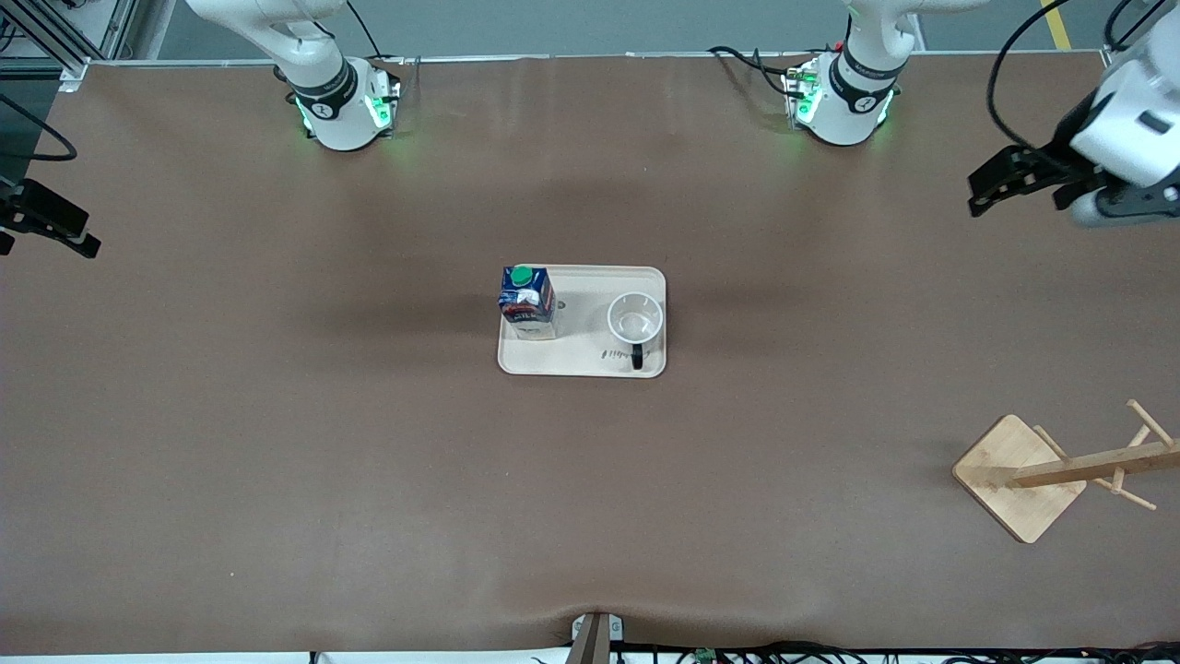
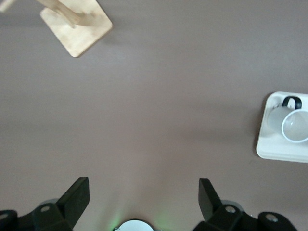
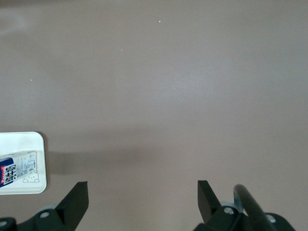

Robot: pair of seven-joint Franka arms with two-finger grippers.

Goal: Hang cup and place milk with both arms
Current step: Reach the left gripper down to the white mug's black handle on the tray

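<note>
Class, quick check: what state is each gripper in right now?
Left gripper: open, holding nothing, over bare table at the left arm's end.
Right gripper: open, holding nothing, over bare table at the right arm's end.

**Left arm moving, right arm waiting, grippers empty**

Your left gripper (image 1: 979,194) hangs over the tabletop (image 1: 277,443) at the left arm's end, fingers spread wide. Your right gripper (image 1: 55,231) hangs over the right arm's end, fingers (image 3: 77,199) equally wide apart. Neither holds anything.

Milk (image 1: 527,302) label print illegible; nothing else readable.
</note>
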